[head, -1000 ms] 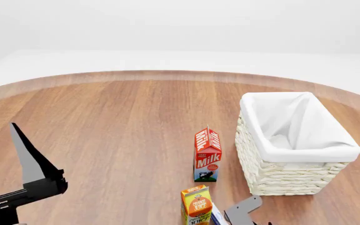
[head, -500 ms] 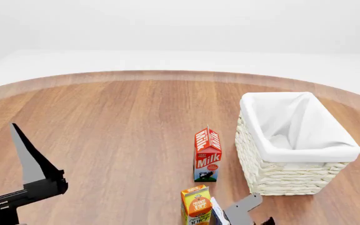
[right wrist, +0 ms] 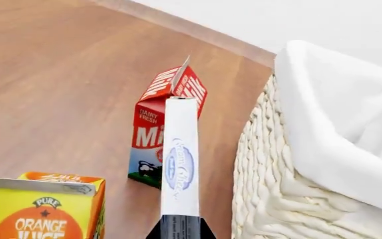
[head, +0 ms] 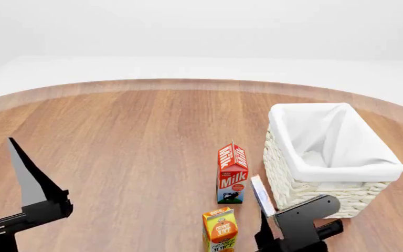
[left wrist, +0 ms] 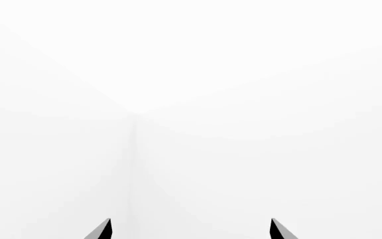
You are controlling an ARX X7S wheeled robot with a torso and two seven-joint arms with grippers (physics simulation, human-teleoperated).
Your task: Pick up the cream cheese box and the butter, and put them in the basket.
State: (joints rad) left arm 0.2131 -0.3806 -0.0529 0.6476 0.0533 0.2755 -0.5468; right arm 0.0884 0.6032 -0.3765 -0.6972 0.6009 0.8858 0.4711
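Right wrist view shows it best: my right pincer is clamped on the small flat white-and-blue cream cheese box, gripping its narrow lower end so the box stands on edge, its thin side toward the camera. The box is in the air between the red gabled milk carton and the squarish white woven wicker basket with the white cloth liner, just beside the basket's wall and below its rim. The yellow-and-orange juice carton stands on the brown wooden desk nearby.

I judge this box light and stiff, thin cardboard with smooth printed faces, so it could pivot or slip out of an end grip if I swing it fast. A hold nearer its middle across the broad faces would be steadier; as it is, I would lift slowly and keep it upright over the liner.

From the head camera the box hangs close to the basket. My left pincer is spread wide and empty, well apart from everything. The butter is not visible in any view, possibly hidden outside the frame.
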